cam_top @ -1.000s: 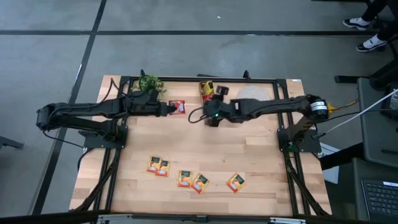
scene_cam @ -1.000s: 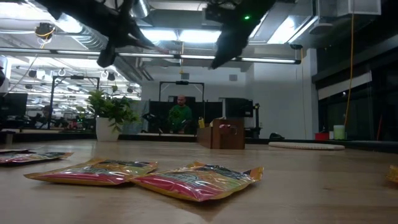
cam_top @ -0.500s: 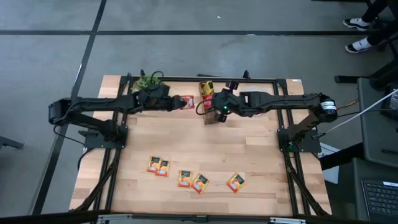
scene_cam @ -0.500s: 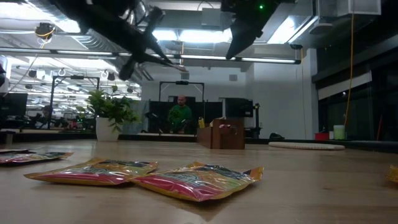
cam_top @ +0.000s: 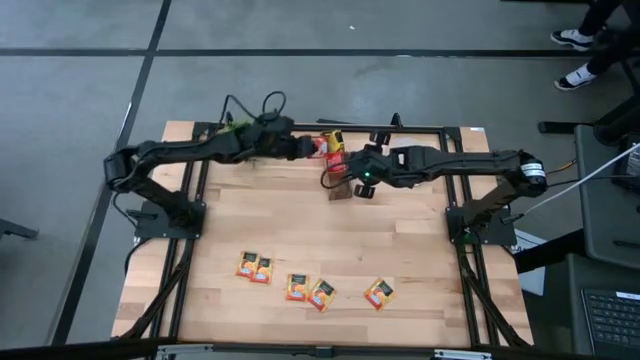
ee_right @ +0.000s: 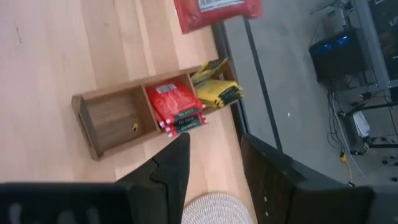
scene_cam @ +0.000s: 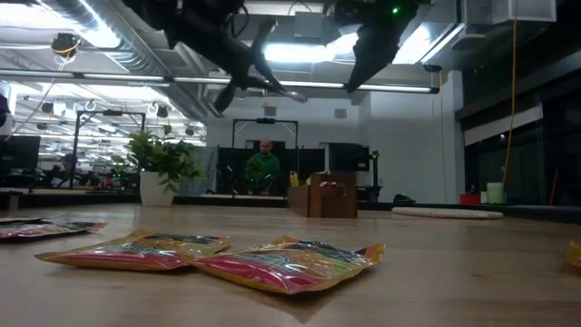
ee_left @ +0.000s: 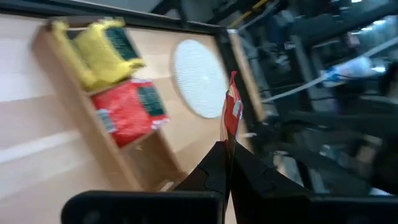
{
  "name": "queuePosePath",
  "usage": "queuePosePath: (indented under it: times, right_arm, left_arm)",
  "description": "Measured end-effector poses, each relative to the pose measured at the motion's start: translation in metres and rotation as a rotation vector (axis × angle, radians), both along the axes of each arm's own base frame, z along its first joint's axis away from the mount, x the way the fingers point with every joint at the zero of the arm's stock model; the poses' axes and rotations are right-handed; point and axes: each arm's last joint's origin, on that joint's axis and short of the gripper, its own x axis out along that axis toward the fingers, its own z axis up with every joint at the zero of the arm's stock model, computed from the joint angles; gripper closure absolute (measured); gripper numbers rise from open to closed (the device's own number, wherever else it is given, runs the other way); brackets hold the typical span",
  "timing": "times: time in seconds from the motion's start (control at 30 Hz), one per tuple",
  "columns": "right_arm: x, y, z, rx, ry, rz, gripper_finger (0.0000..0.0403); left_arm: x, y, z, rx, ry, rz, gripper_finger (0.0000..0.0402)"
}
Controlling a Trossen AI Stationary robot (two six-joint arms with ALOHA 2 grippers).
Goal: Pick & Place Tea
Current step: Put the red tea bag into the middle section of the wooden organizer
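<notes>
Red sachet pinched in left gripper jaws above wooden box; right gripper jaws apart, empty

One red sachet up in the air, edge-on, pinched above the wooden box. Red stack and yellow stack inside that box. Five orange ones flat, well apart from the box.

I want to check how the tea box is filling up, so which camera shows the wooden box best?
The right wrist view: the wooden box shows all three compartments, one empty, red sachets in the middle, yellow sachets at the end. The left wrist view blurs it, the high view half hides it, the low view sees only its side.
</notes>
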Motion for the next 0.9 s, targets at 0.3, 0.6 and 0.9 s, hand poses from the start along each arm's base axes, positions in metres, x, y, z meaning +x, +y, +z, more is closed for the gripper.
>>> queuePosePath:
  times: [0.3, 0.6, 0.9]
  right_arm:
    - [-0.04, -0.009, 0.048, 0.041, -0.179, 0.026, 0.0257]
    - [-0.09, -0.023, 0.094, 0.064, -0.413, 0.031, 0.0257]
    - [-0.113, -0.033, 0.107, -0.055, -0.383, 0.055, 0.0257]
  left_arm:
    - [0.013, 0.02, -0.012, -0.074, 0.185, 0.042, 0.0398]
    - [0.027, 0.033, -0.008, -0.098, 0.2, 0.064, 0.0398]
    - [0.035, 0.039, 0.013, -0.118, 0.305, 0.106, 0.0398]
